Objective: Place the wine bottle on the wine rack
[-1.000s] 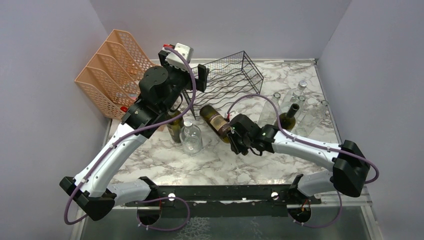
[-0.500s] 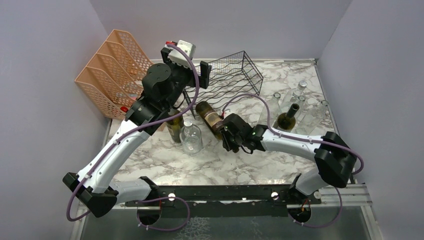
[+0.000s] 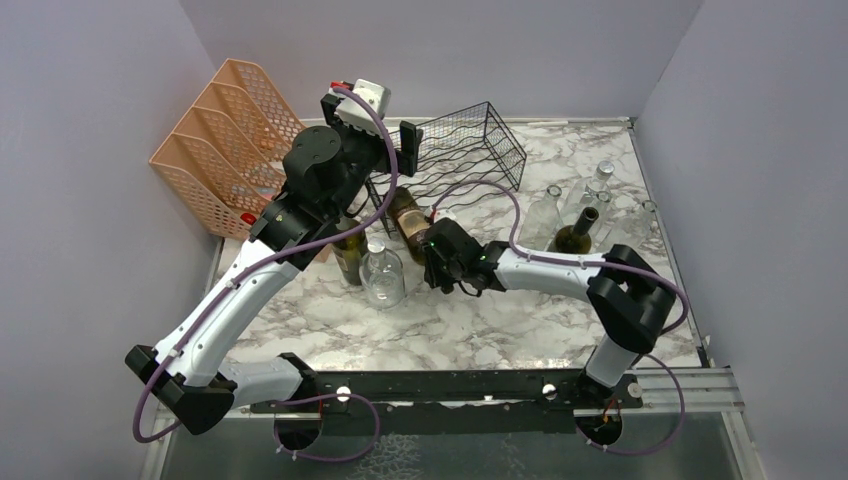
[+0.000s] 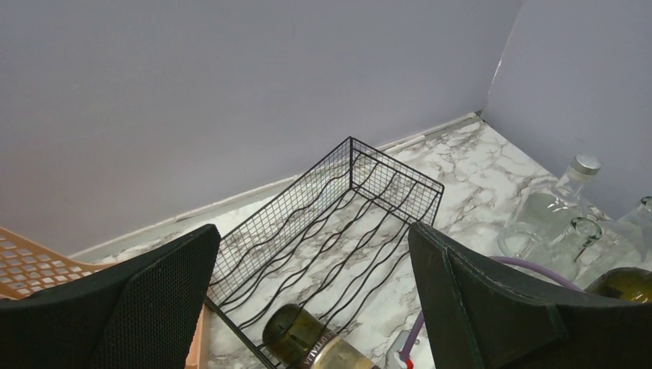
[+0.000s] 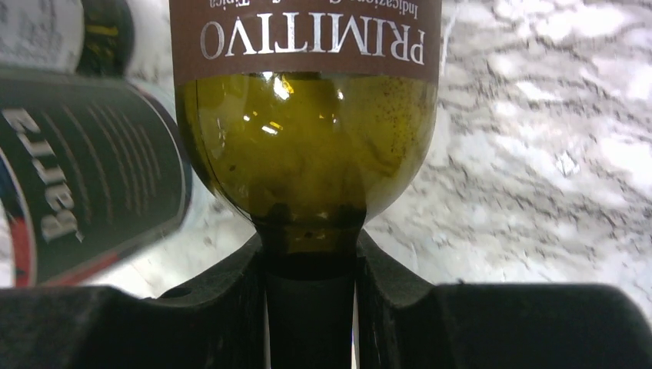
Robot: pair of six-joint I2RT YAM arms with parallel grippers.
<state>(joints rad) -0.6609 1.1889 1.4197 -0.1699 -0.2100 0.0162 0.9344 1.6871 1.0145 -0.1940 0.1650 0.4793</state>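
Now the right tool point(image 5: 310, 254), clamped tight on the neck of the wine bottle point(image 3: 408, 222), has carried it base-first toward 11 o'clock over the last second. The bottle's base, a moment ago well short of the wine rack point(image 3: 465, 150), now sits at the rack's open mouth, at about 7 o'clock of the rack. The left tool point(image 4: 314, 227) hovers above the rack with its jaws spread wide, holding nothing. By my judgement, insertion is only beginning, and the base needs lining up with one wavy wire channel.
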